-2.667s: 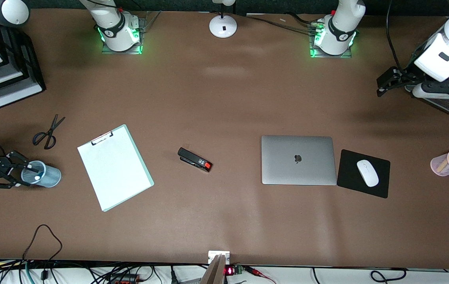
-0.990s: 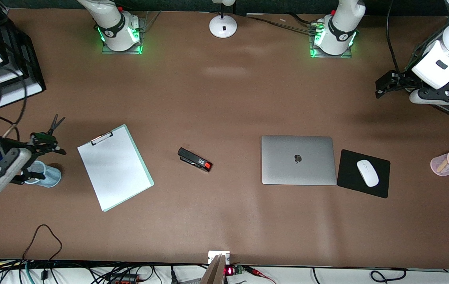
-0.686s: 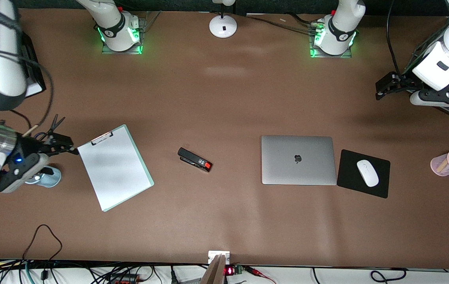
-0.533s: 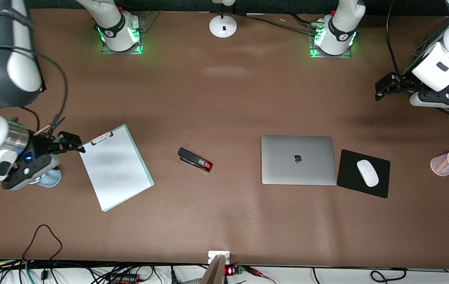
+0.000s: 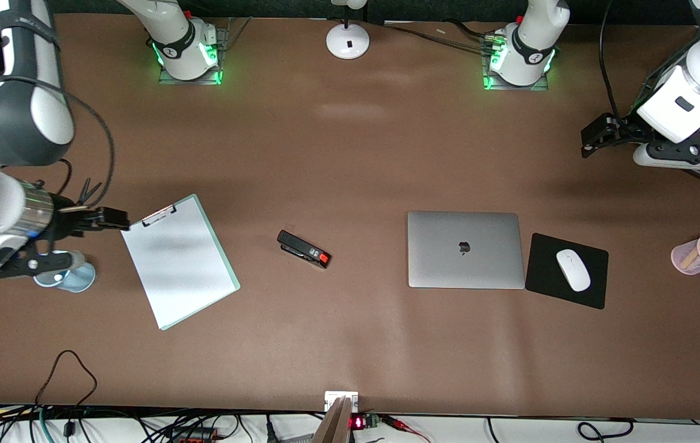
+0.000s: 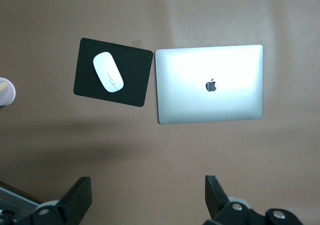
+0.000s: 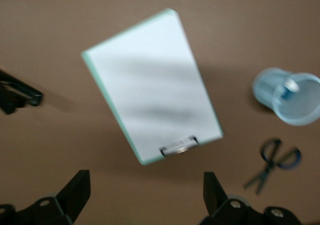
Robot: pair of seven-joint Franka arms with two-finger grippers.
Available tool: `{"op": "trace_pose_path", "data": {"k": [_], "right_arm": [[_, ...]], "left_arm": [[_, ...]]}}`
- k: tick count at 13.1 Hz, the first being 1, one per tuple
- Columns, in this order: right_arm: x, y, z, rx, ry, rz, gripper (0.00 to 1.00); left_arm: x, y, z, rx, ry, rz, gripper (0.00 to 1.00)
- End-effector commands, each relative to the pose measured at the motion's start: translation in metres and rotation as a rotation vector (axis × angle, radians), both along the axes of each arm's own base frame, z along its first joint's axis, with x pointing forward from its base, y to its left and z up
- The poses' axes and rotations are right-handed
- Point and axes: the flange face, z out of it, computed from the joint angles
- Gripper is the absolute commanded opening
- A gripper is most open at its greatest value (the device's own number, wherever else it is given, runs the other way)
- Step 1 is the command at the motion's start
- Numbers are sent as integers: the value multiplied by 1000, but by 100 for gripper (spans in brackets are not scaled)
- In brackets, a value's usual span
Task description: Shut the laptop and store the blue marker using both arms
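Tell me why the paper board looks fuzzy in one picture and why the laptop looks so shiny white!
In the right wrist view the clipboard and scissors look smeared, probably because that camera is moving. In the left wrist view the laptop lid bounces light back, so glare whitens it around the logo. The front view is sharp, with soft arm shadows on the table.

The laptop (image 5: 465,249) is silver-grey with a dark logo; the mouse pad (image 5: 566,271) black, its mouse (image 5: 572,269) white. The clipboard (image 5: 179,260) is white, edged pale green; the stapler (image 5: 303,248) black, tipped red.
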Motion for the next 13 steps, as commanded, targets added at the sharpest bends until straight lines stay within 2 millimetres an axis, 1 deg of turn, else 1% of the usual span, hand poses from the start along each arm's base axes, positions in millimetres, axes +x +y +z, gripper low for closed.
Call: {"op": "trace_pose_path", "data": {"k": [1,2,3,4,5,7,9,11,13], "right_arm": [[-25,-36,36,-58,-12,-74,100],[-29,-58,48,-58,-37,-105,100],[-34,-74,59,-55,-51,-132,100],[-37,-85,65,-53,-54,-151,100],[-38,-89,71,-56,-61,-155,100],[-51,-86,89,-52,-65,-156,100],[-63,-82,94,-44,-75,-149,100],[-82,-81,94,-26,-88,-150,100],[-95,-80,102,-22,-86,-148,100]], "left_arm": [[4,-3,6,-6,8,-15,100],[4,-3,6,-6,10,-15,100],[4,-3,5,-6,12,-15,100],[4,-3,5,-6,12,-15,100],[4,-3,6,-6,9,-15,100],[4,-3,6,-6,8,-16,100],[4,-5,6,-6,9,-18,100],[4,-5,6,-6,9,-18,100],[4,-5,6,-6,9,-18,100]]}}
